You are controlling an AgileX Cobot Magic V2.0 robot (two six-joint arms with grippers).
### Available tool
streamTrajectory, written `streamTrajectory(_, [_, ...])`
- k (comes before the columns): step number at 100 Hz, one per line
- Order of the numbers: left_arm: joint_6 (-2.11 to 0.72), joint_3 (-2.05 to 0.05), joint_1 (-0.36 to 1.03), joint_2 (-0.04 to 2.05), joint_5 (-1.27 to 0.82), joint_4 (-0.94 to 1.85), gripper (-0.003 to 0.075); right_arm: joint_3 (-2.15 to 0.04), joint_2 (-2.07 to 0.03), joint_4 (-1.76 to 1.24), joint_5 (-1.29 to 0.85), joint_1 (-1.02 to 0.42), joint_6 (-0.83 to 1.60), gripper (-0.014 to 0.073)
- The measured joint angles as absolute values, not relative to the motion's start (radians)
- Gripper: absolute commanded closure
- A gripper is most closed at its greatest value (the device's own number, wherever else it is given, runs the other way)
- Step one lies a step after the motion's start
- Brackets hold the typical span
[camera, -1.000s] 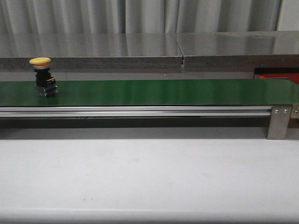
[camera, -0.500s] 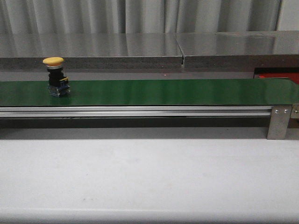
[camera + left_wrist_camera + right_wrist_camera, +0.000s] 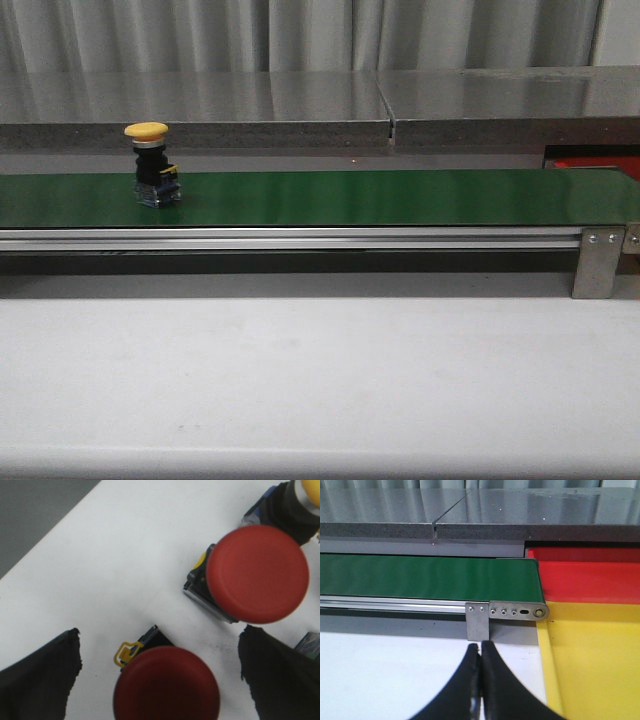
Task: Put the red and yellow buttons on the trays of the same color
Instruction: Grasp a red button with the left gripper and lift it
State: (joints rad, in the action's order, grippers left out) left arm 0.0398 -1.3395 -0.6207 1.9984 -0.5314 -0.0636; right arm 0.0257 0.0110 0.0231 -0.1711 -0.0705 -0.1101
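A yellow button [image 3: 152, 165] is carried upright on the green conveyor [image 3: 400, 196], far from the yellow tray [image 3: 595, 655]. Neither tray holds anything; the right hand [image 3: 480, 680] is pressed together, the left hand [image 3: 160, 675] spread over red buttons [image 3: 257, 573].

Only the pincers are seen of the robot. The left pincer [image 3: 160, 680] is shown as two matte black fingers [image 3: 40, 675] with ragged, uneven edges. The right pincer [image 3: 480, 680] is formed of two smooth, glossy black, tapered fingers [image 3: 462, 690]
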Motion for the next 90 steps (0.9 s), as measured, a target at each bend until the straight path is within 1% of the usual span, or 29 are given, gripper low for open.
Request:
streamTrajectory(9, [0.04,-1.34,-0.621,2.0,-0.532,-0.064,0.0203,0.026,0.011,0.023,-0.171,-0.071,-0.11,0.0711])
streamTrajectory(16, [0.04,-1.34,-0.621,2.0,-0.532,-0.064,0.0264,0.026,0.011,0.023,-0.171,-0.071,-0.11,0.0711])
streamTrajectory(23, [0.04,-1.341,-0.621,2.0,-0.532,-0.064,0.0347,0.026,0.011,0.023,-0.171,-0.071,-0.11,0.0711])
streamTrajectory(25, [0.04,-1.341,-0.621,2.0,-0.532,-0.064,0.0385,0.026,0.011,0.023,-0.171,-0.071,-0.11,0.0711])
streamTrajectory(30, [0.04,-1.343,-0.621,2.0,-0.534,-0.064,0.0442,0.026,0.011,0.023,-0.171,-0.071,-0.11,0.0711])
streamTrajectory(39, [0.04,-1.344,-0.621,2.0,-0.535,-0.064,0.0573,0.026,0.011,0.023,-0.171,-0.071,-0.11,0.0711])
streamTrajectory(55, [0.04,-1.344,-0.621,1.986,-0.553,-0.064,0.0737,0.026,0.011,0.023,-0.171,-0.071,-0.11,0.0711])
streamTrajectory(75, [0.04,-1.344,-0.621,1.91,-0.593,-0.064,0.0739,0.026,0.011,0.023,-0.171,-0.071,-0.11,0.0711])
streamTrajectory(90, [0.04,-1.344,-0.609,1.814,-0.636,-0.062,0.0739,0.026,0.011,0.023,-0.171,-0.071,-0.11,0.0711])
